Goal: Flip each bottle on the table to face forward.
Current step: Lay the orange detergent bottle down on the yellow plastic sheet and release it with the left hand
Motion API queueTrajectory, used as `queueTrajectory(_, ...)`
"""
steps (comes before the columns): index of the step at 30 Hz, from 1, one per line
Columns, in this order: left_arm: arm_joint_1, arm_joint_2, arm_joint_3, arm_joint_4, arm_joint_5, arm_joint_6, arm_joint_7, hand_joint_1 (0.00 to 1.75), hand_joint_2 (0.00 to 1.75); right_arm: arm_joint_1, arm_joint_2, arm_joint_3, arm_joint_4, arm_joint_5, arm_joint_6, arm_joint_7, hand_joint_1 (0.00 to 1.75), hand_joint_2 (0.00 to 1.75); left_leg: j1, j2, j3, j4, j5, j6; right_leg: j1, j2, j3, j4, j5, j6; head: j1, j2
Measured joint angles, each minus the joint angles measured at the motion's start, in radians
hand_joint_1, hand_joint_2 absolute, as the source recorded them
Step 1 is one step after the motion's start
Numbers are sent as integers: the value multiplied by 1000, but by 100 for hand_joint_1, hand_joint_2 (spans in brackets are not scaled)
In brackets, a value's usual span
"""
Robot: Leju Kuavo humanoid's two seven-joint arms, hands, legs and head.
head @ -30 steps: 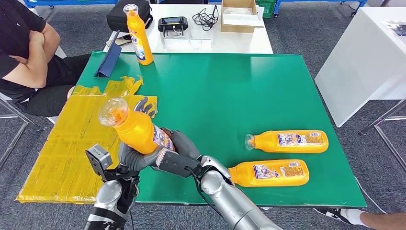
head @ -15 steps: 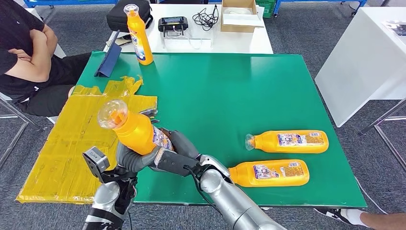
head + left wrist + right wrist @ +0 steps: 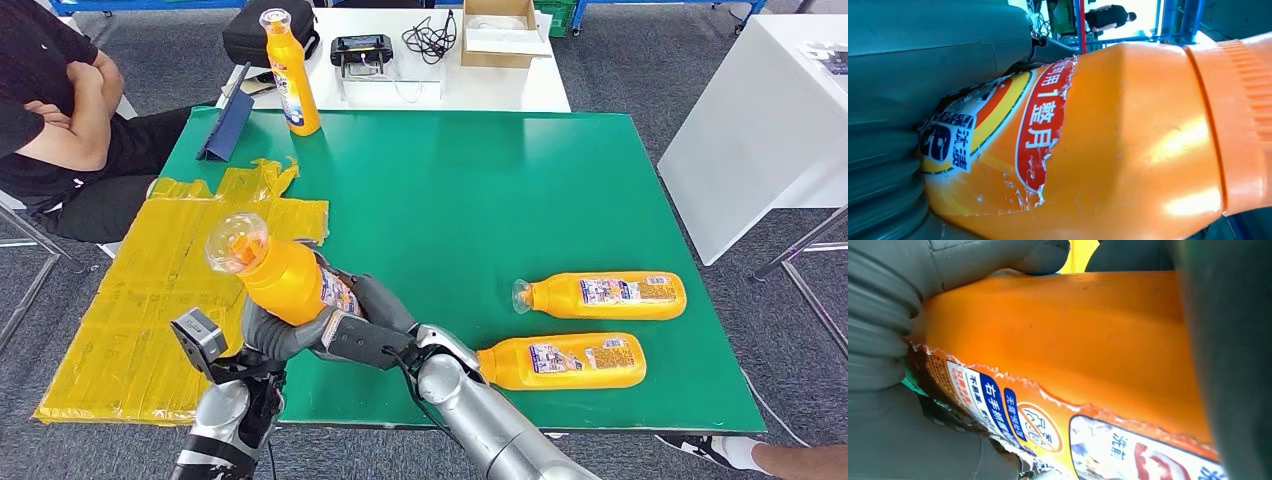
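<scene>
1. Both hands are up at the near left corner of the green table [image 3: 480, 190], wrapped around one orange bottle [image 3: 285, 280] that tilts cap-up above the edge.
2. The left hand [image 3: 268, 335] grasps its upper part from below; the right hand [image 3: 365, 320] clasps its labelled side.
3. Two more bottles lie on their sides to the right [image 3: 600, 294] [image 3: 565, 361], and one stands upright at the far edge [image 3: 290, 75].
4. The plastic looks slick, so the bottle could slip if either hand eases off unevenly.
5. It hangs over the edge, so a drop could land on the yellow sheeting [image 3: 140, 310] or the floor.
</scene>
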Motion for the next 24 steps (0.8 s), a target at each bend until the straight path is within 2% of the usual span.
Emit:
queueTrajectory(8, 21, 15, 26, -15, 17, -37, -20, 175, 175, -1, 8, 39, 0, -45, -18, 27, 175, 175, 0, 0, 0, 0, 0, 0, 0, 0, 0, 0, 0, 0, 0, 0)
queueTrajectory(12, 32, 21, 46, -27, 18, -59, -22, 175, 175, -4, 12, 72, 0, -73, -39, 41, 2, 175, 0, 0, -1, 0, 0, 0, 0, 0, 0, 0, 0, 0, 0, 0)
queueTrajectory(17, 48, 22, 76, -50, 0, -83, -25, 175, 175, -21, 13, 117, 0, -105, -95, 58, 0, 175, 0, 0, 0, 0, 0, 0, 0, 0, 0, 0, 0, 0, 0, 0)
queueTrajectory(20, 56, 21, 86, -63, -30, -77, -32, 175, 175, -21, 12, 116, -4, -69, -111, 44, 0, 175, 0, 0, 0, 0, 0, 0, 0, 0, 0, 0, 0, 0, 0, 0)
queueTrajectory(24, 56, 20, 87, -76, -119, 22, -56, 175, 175, -8, 4, 85, -19, -8, -116, 36, 0, 175, 0, 0, 0, 0, 0, 0, 0, 0, 0, 0, 0, 0, 0, 0)
